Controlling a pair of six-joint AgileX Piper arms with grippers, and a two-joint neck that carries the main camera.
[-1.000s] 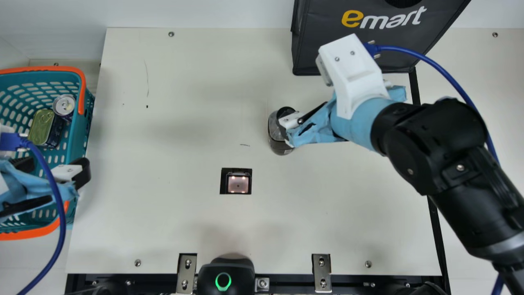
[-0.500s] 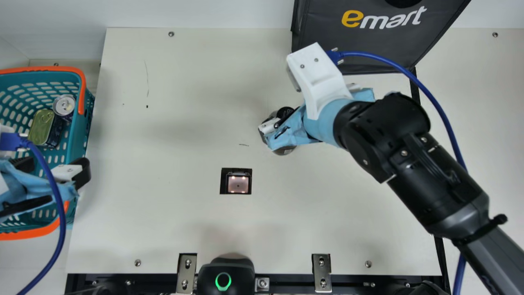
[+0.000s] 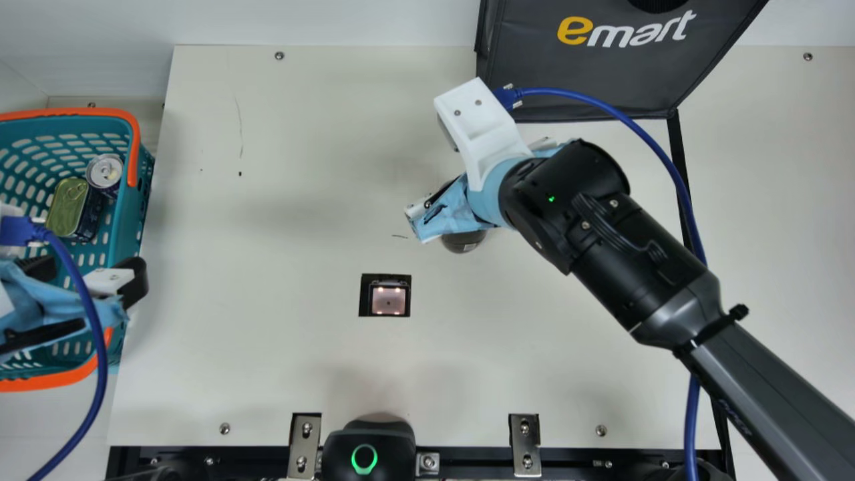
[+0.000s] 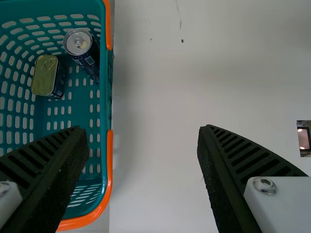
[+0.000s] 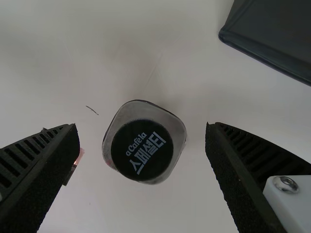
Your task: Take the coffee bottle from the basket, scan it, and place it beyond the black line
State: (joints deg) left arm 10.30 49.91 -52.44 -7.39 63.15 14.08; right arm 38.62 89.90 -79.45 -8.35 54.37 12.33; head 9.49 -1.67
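The right tool [image 5: 141, 127], wide open and empty, is over the upright bottle [image 5: 144, 153]; the left tool [image 4: 142, 129] gapes empty. Likely step: pickup for scanning; next, lower squarely, then close.

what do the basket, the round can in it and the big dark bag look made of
The basket looks like moulded plastic, satin teal: even colour, slotted walls. The round can seems metal: shiny silver top with a pull tab. The bag is probably matte synthetic fabric, given its stitched-looking edges and soft sheen, though coated board is possible.
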